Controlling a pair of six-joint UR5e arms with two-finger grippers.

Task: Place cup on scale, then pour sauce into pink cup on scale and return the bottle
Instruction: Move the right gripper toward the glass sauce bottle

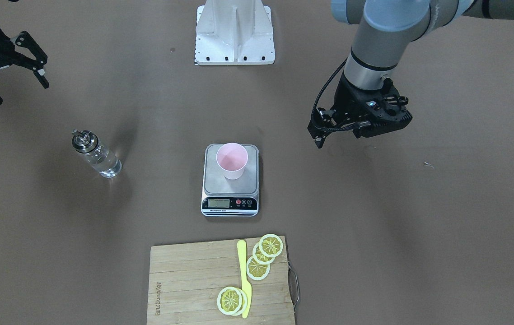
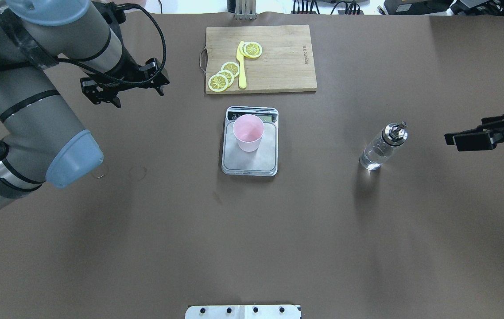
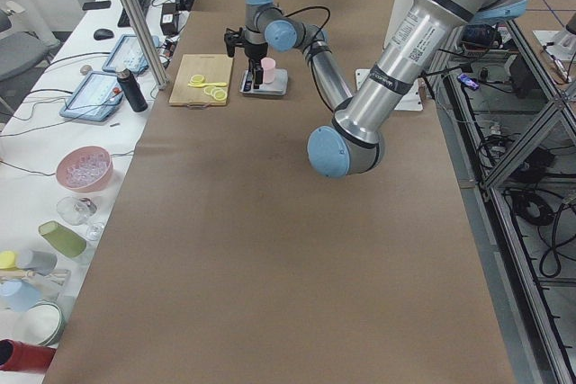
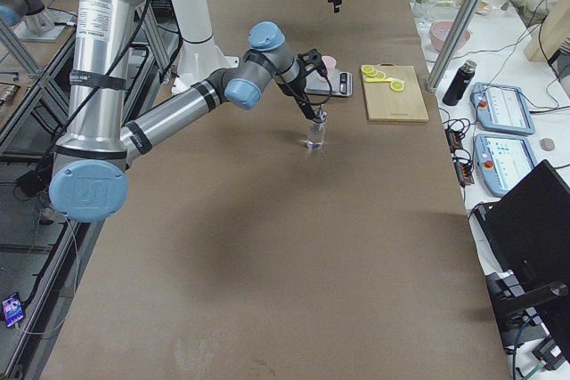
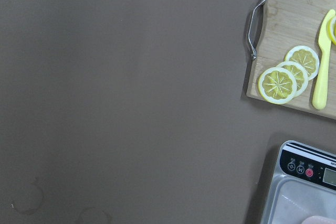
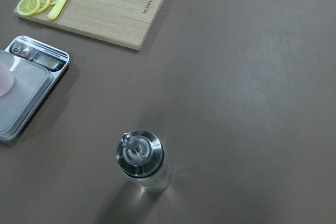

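Observation:
The pale pink cup [image 1: 232, 160] stands upright on the grey platform of the scale [image 1: 214, 180], also seen in the overhead view [image 2: 248, 133]. The clear glass bottle [image 1: 96, 153] with its silver spout cap stands upright on the table, holding clear liquid; it shows in the overhead view [image 2: 382, 146] and the right wrist view [image 6: 142, 163]. My left gripper [image 2: 126, 88] hangs open and empty, well off to the side of the scale. My right gripper [image 1: 20, 90] is open and empty, apart from the bottle.
A wooden cutting board [image 1: 184, 280] with lemon slices [image 1: 264, 257] and a yellow knife [image 1: 244, 280] lies beyond the scale. The white robot base [image 1: 234, 34] sits at the table's near edge. The table top is bare and brown.

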